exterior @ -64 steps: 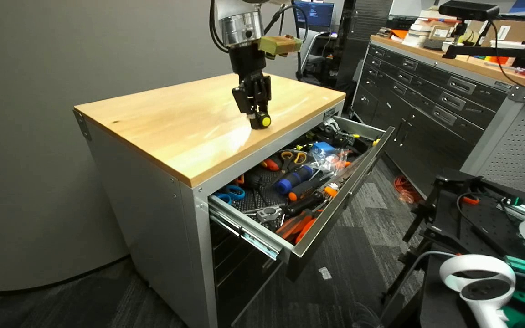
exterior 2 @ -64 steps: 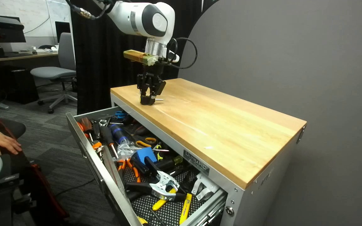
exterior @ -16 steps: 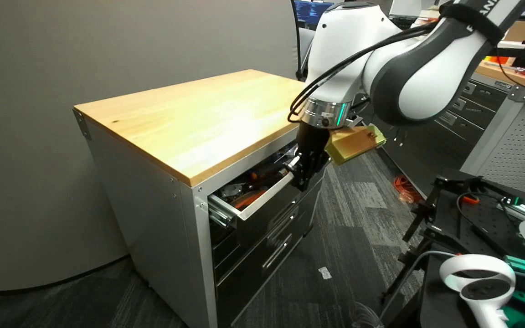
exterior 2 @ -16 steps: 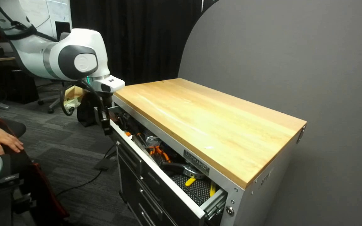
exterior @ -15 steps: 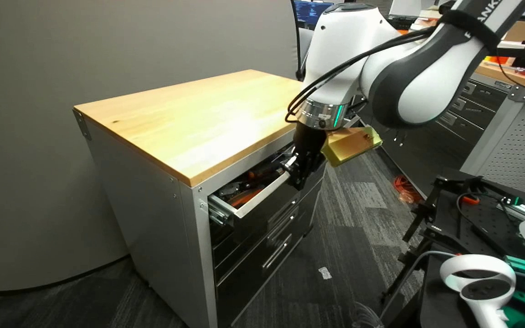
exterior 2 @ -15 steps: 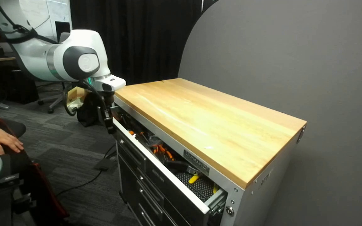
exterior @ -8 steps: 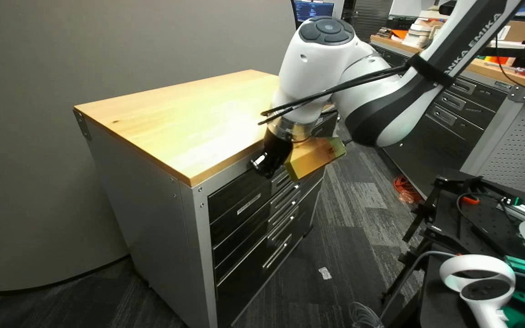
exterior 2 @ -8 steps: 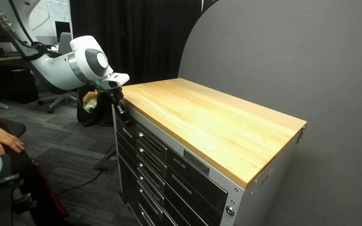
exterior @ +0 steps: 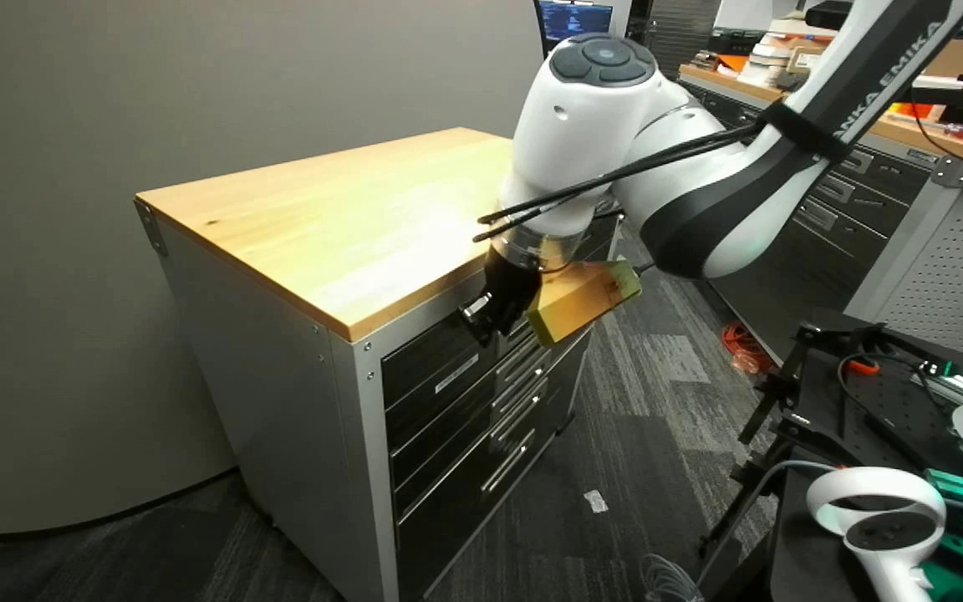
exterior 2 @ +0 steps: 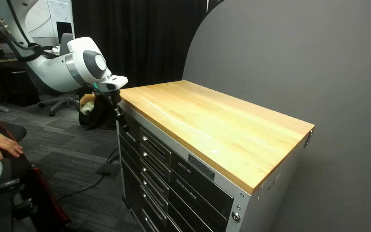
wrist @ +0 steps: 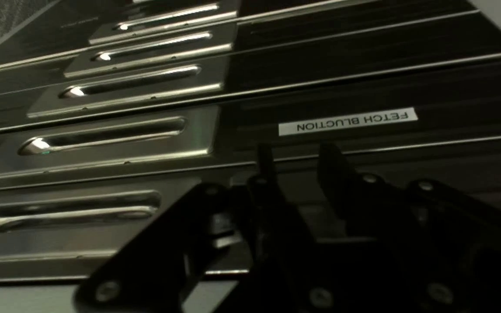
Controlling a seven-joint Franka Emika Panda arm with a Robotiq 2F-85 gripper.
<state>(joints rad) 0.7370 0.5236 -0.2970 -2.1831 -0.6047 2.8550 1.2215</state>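
My gripper [wrist: 296, 152] comes up from the bottom of the wrist view, its black fingers parted with only a dark drawer front showing between them. In both exterior views the gripper [exterior: 486, 333] hangs tilted just in front of the cabinet's top drawer [exterior: 415, 359], below the edge of the wooden top [exterior: 323, 226]. Nothing is held. Contact with the drawer front cannot be made out. That drawer sits flush in the cabinet, its recessed metal handle [wrist: 68, 213] left of my fingers. A white label [wrist: 348, 121] with upside-down lettering lies beyond the fingertips, on the drawer below.
Further drawers with metal handles [exterior 2: 155, 164] run down the cabinet front. A yellow-taped box [exterior: 582, 301] juts from the wrist. A person's hand [exterior 2: 2, 145] rests at the left edge. A dark cart [exterior: 891, 418] carries a white controller [exterior: 874, 510]. Another cabinet [exterior: 816, 192] stands behind.
The tool-filled drawer, far out at first and partly out a second ago, is now pushed in. My gripper came down from the wooden top, and lately drew slightly back from the drawer.
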